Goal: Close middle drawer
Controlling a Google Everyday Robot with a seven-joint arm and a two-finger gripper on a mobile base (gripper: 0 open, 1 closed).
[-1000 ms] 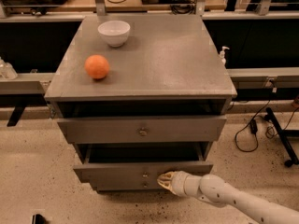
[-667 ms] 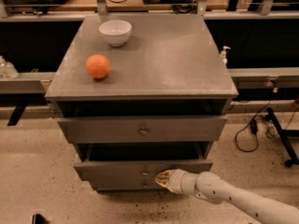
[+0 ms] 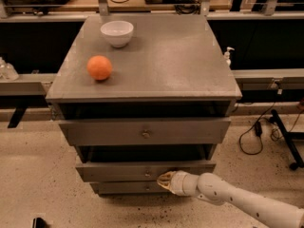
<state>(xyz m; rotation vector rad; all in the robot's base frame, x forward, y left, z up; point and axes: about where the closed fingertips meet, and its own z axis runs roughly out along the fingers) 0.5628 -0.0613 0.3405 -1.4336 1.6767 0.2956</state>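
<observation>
drawer: wide shallow grey wooden middle drawer (image 3: 114,171), slim front, tiny metal knob, partly out below taller grey drawer front (image 3: 95,132) | tool (image 3: 164,180): at its front, just right of knob | opening: cannot tell

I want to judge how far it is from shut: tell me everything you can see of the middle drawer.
The middle drawer is wide, shallow and grey, wood by the look, with a slim front panel and a tiny round metal knob at its centre. It stands partly pulled out, level, below the taller top drawer, with its inside in shadow. The gripper is at its front panel, just right of the knob and apparently touching it.
</observation>
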